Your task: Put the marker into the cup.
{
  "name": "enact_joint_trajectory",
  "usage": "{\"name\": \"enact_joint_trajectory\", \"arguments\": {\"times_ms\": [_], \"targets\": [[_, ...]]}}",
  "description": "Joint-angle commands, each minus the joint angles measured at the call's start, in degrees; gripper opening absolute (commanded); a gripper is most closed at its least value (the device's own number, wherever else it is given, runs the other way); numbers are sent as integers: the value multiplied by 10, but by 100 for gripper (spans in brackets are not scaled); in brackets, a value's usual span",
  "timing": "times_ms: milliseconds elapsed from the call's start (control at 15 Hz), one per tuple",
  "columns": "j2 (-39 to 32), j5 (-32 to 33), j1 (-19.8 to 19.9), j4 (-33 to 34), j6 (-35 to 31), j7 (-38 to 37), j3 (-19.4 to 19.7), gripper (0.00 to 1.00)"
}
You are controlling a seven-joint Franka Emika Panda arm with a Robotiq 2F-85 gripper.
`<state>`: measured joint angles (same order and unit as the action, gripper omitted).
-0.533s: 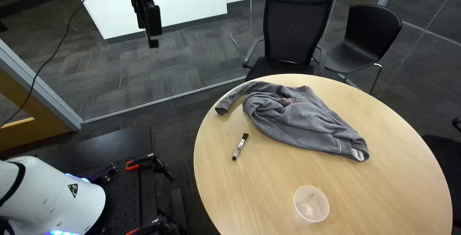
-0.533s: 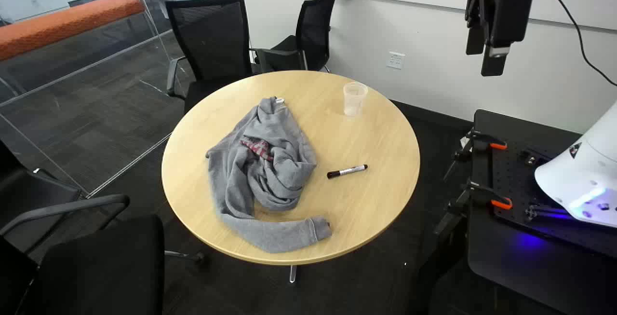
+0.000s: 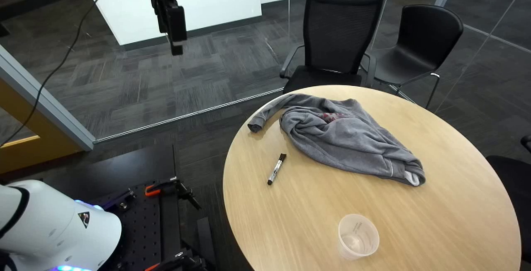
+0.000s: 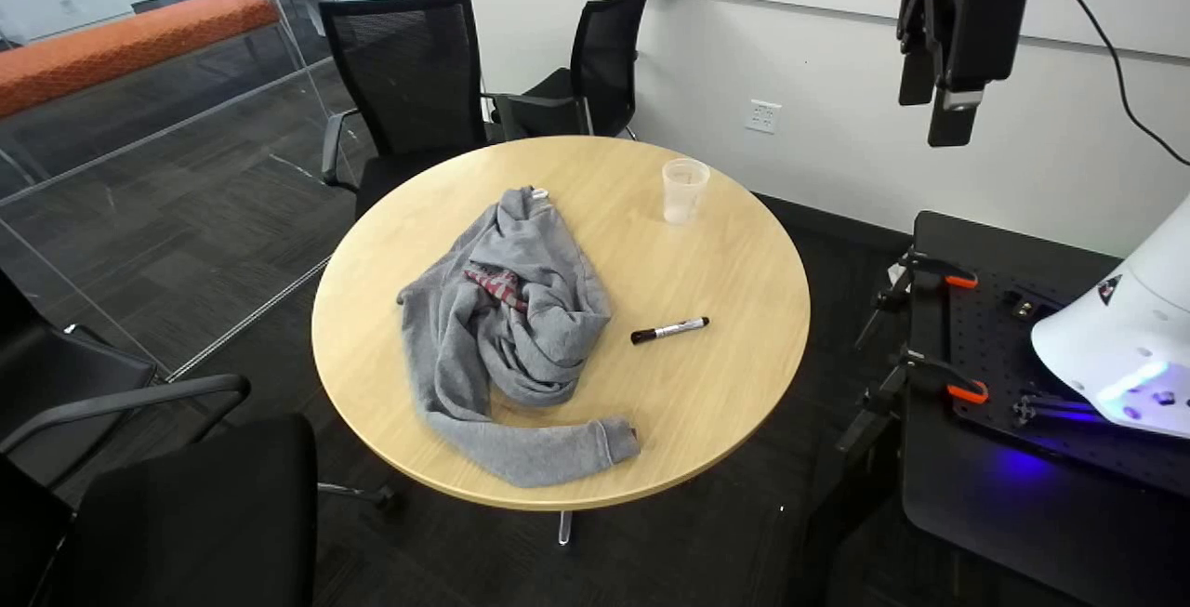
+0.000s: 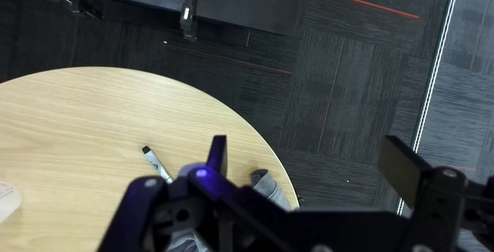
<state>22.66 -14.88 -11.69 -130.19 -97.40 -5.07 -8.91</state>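
Note:
The marker [image 3: 276, 169] lies on the round wooden table [image 3: 298, 213], black at the ends with a whitish barrel. It also shows in an exterior view [image 4: 669, 330] and in the wrist view [image 5: 156, 163], where my gripper hides its lower end. The clear plastic cup [image 3: 358, 238] stands upright on the table, apart from the marker. It also shows in an exterior view [image 4: 684, 191] and is cut off at the left edge of the wrist view [image 5: 7, 201]. My gripper [image 5: 305, 138] is open and empty, high above and off the table's edge.
A crumpled grey sweatshirt [image 3: 340, 134] lies on the table beside the marker; its sleeve [image 5: 270, 190] shows in the wrist view. Chairs [image 3: 338, 42] stand around the table. The robot's black stand [image 4: 1013, 458] with orange-tipped clamps [image 4: 967, 391] is across a gap from it.
My gripper, the marker, the cup and the sweatshirt have not moved. Only a person's legs in the background behind the glass have shifted.

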Motion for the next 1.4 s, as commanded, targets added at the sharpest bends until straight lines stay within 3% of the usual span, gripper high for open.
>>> {"name": "enact_joint_trajectory", "arguments": {"times_ms": [0,133,333,667,1067,1333], "targets": [[0,-2,6,1,2,2,-5,100],[0,-2,6,1,2,2,-5,100],[-22,-3,-1,-8,-79,3,-24,100],[-85,53,3,-7,-183,-13,-51,100],[-152,146,13,-24,-245,-7,-39,100],[-194,136,23,-34,-293,40,-11,100]]}}
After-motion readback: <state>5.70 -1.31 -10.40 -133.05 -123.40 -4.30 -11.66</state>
